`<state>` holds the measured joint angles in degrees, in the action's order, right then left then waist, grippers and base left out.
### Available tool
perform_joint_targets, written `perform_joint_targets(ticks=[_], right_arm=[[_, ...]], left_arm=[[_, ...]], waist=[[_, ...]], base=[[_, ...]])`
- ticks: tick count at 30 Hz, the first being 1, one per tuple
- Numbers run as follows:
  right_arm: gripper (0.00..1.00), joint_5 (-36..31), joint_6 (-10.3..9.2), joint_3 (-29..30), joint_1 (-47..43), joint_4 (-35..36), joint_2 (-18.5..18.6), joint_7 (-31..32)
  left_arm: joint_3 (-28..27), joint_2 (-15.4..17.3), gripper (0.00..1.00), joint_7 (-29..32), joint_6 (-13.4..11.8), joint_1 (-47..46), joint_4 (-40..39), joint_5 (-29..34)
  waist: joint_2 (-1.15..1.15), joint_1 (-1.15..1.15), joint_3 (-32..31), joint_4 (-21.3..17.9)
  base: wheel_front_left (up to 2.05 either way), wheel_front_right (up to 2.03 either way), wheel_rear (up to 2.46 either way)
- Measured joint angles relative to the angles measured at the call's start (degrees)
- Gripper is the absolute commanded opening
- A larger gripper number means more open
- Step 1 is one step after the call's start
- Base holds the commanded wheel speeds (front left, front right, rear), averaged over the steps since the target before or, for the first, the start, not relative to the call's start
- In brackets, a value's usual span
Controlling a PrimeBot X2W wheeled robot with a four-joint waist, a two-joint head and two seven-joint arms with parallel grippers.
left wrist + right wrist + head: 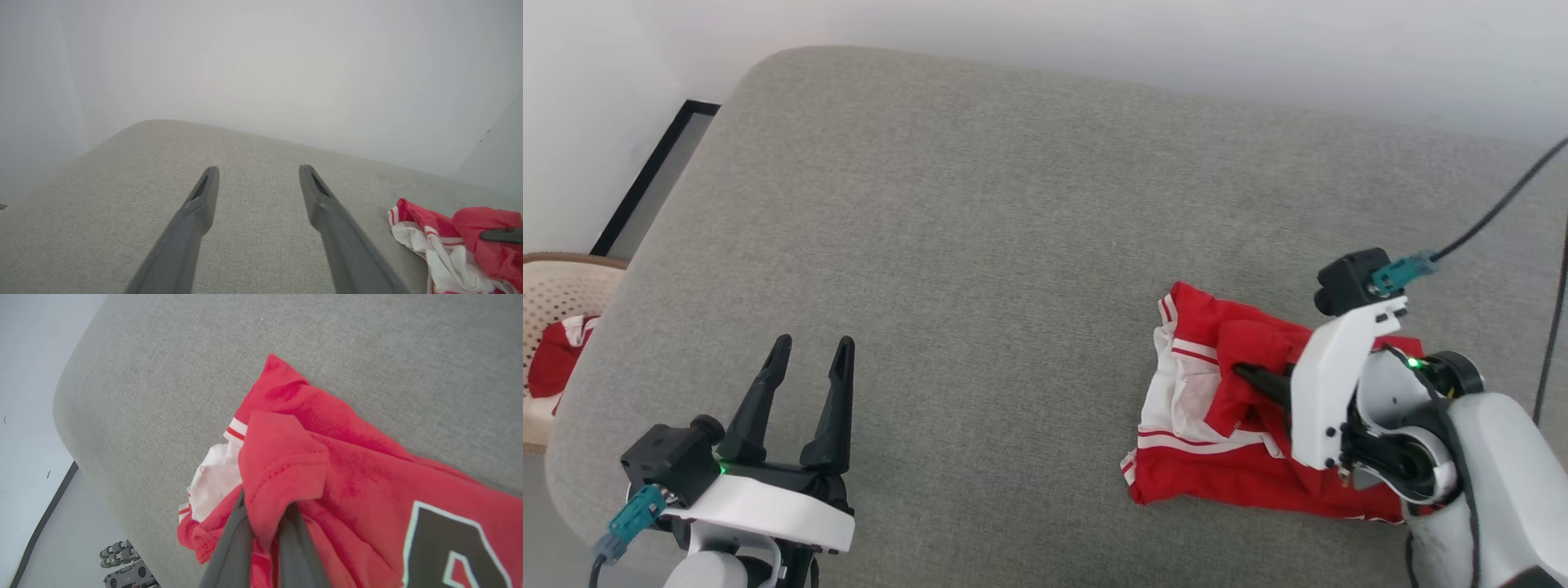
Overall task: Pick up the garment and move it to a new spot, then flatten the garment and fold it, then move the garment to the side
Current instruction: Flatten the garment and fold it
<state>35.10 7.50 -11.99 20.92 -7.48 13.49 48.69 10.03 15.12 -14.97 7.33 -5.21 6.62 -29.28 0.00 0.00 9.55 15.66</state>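
My right hand [1248,374] is pressed together on a red fold of the shirt [1217,441], and in the right wrist view that fold drapes over both fingers. My left hand [814,343] is spread wide and holds nothing. It hovers over bare cushion [980,245], well apart from the shirt.

The shirt lies roughly folded into a flat rectangle, with a bunched part on top, on the right part of the cushion, near its front edge. White sleeve cloth and striped trim are on its left side, and black lettering with a white outline shows closer to my wrist.

I judge it light, soft and quite limp. It should sag from any single pinch and trail behind, so one grip will carry it but won't spread it. It looks neither fragile nor slippery. A bunched fold like the one I have is fine for moving it. For flattening I'd rather take the trimmed edges or a hem, one in each hand, and catch only a single layer.

The cushion is grey woven fabric, padded, with rounded corners. It's probably a little grippy, so cloth dragged across it may bunch up. There's plenty of open space to my left. A pale wall [1094,33] stands behind, and a basket [556,273] sits off the left edge.
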Motion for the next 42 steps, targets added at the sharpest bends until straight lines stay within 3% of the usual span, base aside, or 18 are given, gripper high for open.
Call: perform_joint_targets(ticks=[1, 2, 3, 4, 11, 23, 32, 42], right_arm=[[0.00, 0.00, 0.00, -0.47, 0.61, -1.08, -0.20, -0.60], [0.19, -0.01, 0.00, -0.78, 1.08, -2.13, -0.31, -1.20], [0.47, -0.09, 0.00, -1.11, 1.48, -2.91, -0.37, -1.78], [1.00, -0.05, 0.00, -1.26, 1.97, -3.61, -0.43, -1.94], [1.00, 2.44, 0.00, -1.34, 3.24, -2.92, -0.18, -3.50], [1.00, 5.42, -0.01, 7.10, 0.23, 7.24, 2.78, -10.15], [1.00, 3.10, 0.00, 10.72, -6.32, 9.83, 6.46, -25.55], [1.00, 1.49, 0.00, 11.01, -13.55, 6.17, 8.05, -44.08]], left_arm=[[0.02, 0.00, 1.00, 0.00, 0.00, -0.07, 0.02, -0.01], [0.03, 0.00, 1.00, 0.00, 0.00, -0.10, 0.04, -0.02], [-0.01, -0.02, 1.00, 0.00, 0.00, -0.10, 0.04, -0.15], [-0.04, -0.03, 1.00, 0.00, 0.00, -0.09, 0.01, -0.45], [-1.29, 0.29, 1.00, 0.01, 0.00, 0.88, -0.34, -1.03], [-4.00, 1.01, 1.00, 0.00, 0.00, 2.41, -1.69, -1.00], [-5.95, 1.43, 1.00, 0.00, 0.01, 3.81, -2.35, -0.13], [-8.79, 1.83, 1.00, 0.00, 0.01, 7.15, -2.76, 0.75]], waist=[[0.00, 0.00, 0.03, 0.27], [0.00, 0.00, 0.04, 0.48], [0.00, 0.00, 0.02, 0.62], [0.00, 0.00, -0.05, 0.67], [0.00, 0.00, -0.63, -0.31], [0.00, 0.00, -1.67, -6.28], [0.00, 0.00, -2.67, -11.20], [0.00, 0.00, -5.26, -14.71]], base=[[0.00, 0.00, 0.00], [0.00, 0.00, 0.00], [0.00, 0.00, 0.00], [0.00, 0.00, 0.00], [0.00, 0.00, 0.00], [0.00, 0.00, 0.00], [0.00, 0.00, 0.00], [0.00, 0.00, 0.00]])
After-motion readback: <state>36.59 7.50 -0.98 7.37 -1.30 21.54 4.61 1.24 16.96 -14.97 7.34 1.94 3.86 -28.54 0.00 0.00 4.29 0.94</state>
